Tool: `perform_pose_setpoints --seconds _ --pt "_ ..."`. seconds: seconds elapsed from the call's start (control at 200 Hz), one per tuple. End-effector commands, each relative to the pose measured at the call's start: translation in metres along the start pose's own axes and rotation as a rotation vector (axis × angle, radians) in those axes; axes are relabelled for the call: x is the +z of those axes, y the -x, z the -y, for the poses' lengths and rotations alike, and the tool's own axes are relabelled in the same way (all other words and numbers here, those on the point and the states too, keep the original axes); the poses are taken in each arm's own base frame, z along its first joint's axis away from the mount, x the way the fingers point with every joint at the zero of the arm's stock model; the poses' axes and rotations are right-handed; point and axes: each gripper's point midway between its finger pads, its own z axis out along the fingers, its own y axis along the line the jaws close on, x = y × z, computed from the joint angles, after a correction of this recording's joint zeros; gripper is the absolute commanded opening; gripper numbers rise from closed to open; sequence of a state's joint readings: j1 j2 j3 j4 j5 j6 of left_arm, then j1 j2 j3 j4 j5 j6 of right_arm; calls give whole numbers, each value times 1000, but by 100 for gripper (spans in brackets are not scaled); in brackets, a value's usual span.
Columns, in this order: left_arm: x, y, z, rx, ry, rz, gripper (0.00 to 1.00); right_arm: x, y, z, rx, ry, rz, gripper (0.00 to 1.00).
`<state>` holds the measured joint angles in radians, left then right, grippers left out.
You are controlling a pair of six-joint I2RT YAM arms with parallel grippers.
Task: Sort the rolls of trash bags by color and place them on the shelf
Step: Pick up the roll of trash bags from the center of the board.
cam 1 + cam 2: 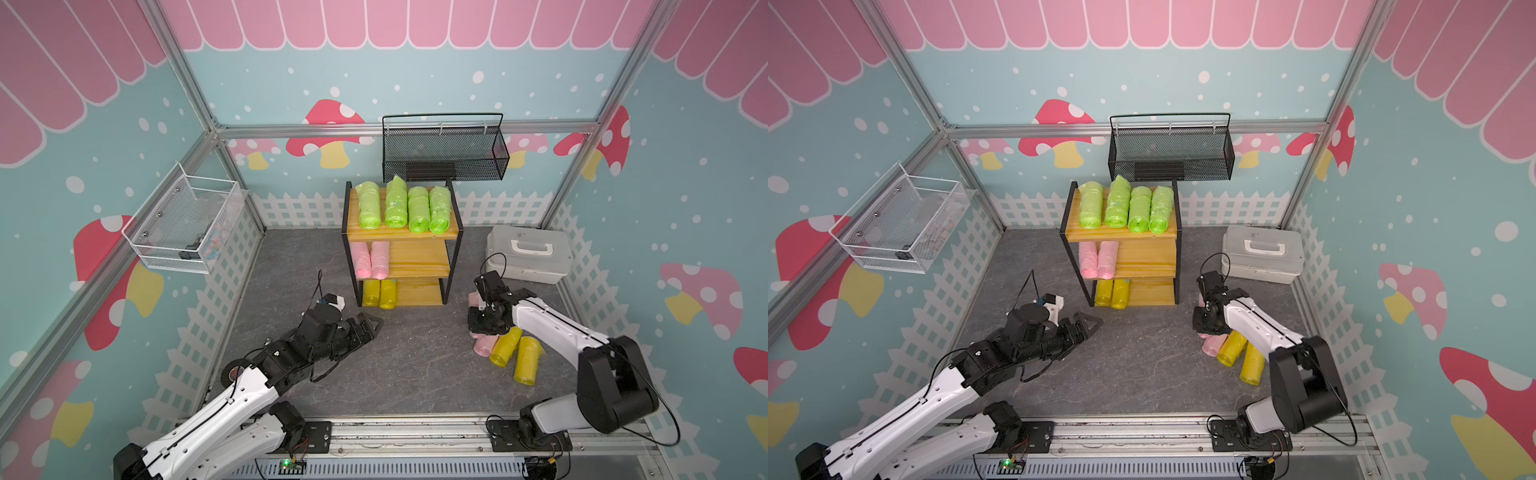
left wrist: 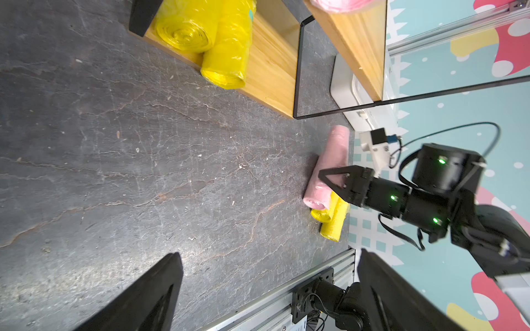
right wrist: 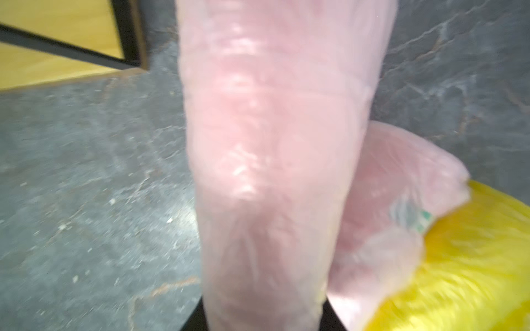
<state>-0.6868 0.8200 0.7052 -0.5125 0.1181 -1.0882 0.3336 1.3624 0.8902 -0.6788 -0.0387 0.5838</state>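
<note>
right gripper: my right gripper (image 2: 329, 179) is clamped across a pale pink crinkly plastic roll (image 3: 272, 157), low over the grey stone-patterned floor (image 1: 415, 365); whether the roll rests on the floor or hangs just off it, i cannot tell.
left gripper: my left gripper (image 1: 368, 322) is spread wide and holds nothing, well above the floor.
beside the catch: a second pale pink roll (image 3: 401, 183) lies against the held one; two yellow plastic rolls (image 1: 505, 347) lie just beside it, touching each other.
shelf: the three-tier honey-wood rack in a black metal frame (image 1: 419, 257) stands at the back, between my two arms.
top tier: four lime green rolls (image 1: 399, 205), side by side.
middle tier: two pink rolls (image 1: 370, 259) at its left end.
bottom tier: two yellow rolls (image 1: 380, 293) at its left end.
nearby: a white plastic case with a handle (image 1: 528, 253), behind my right arm.
</note>
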Motion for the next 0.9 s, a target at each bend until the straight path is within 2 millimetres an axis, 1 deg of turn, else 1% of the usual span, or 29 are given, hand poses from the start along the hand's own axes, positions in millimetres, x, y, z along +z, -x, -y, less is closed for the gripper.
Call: perform_pose_setpoints --seconds 0.0,0.09,0.2,0.33,0.43,0.515,0.595,0.685,0.791,0.896 --pt "-9 10 36 46 -125 20 98 -42 -5 -19 -32 154 77 0" --pt "-11 13 60 50 -247 34 99 -81 -11 -42 -65 320 147 0" --pt "-17 18 90 41 -425 63 98 -122 -23 -67 -111 492 180 0" --pt "-22 20 117 37 -595 69 98 -160 -39 -93 -171 643 190 0" --pt "-23 16 135 58 -678 51 97 -187 -49 -118 -214 787 189 0" --pt "-24 13 147 81 -722 39 97 -206 -55 -137 -268 860 188 0" --pt "-24 10 156 104 -745 31 97 -220 -61 -151 -312 906 171 0" --pt "-27 7 165 135 -770 24 97 -232 -62 -164 -327 964 165 0" --pt "-30 5 174 152 -802 17 96 -233 -64 -174 -329 1011 130 0" --pt "-30 4 175 137 -825 13 90 -231 -69 -186 -343 1050 92 0"
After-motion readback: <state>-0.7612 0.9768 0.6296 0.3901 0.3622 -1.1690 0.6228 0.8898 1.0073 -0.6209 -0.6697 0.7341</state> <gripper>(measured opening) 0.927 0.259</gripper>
